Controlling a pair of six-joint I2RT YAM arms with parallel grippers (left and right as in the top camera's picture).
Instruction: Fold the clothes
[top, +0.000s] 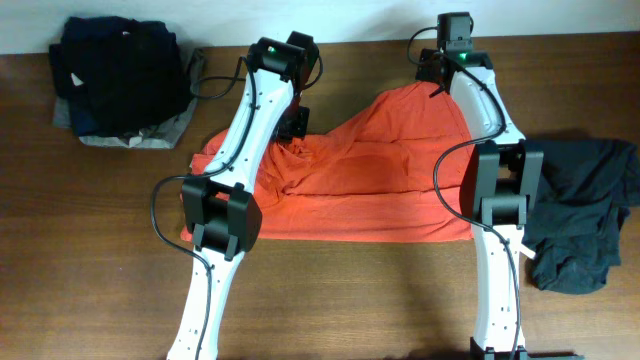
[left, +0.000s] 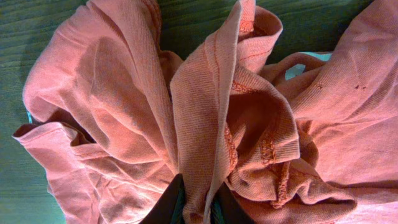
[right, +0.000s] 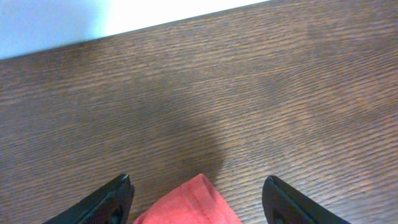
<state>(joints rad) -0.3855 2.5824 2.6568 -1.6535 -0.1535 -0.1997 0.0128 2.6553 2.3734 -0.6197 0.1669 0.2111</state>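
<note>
- Left gripper (left: 196, 208) is clamped on a raised ridge of the orange shirt (top: 370, 170), at the shirt's crumpled end.
- Right gripper (right: 196, 182) hangs spread wide over the shirt's opposite back corner, holding nothing.
- Judgement: the shirt is being spread flat for the first fold, and the right jaws must next close on that corner.
- Bunched cloth hides whether the pinched part is sleeve or collar.

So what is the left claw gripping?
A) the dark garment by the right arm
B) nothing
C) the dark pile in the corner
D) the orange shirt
D: the left wrist view shows the left claw shut on a bunched fold of the orange shirt.
</note>
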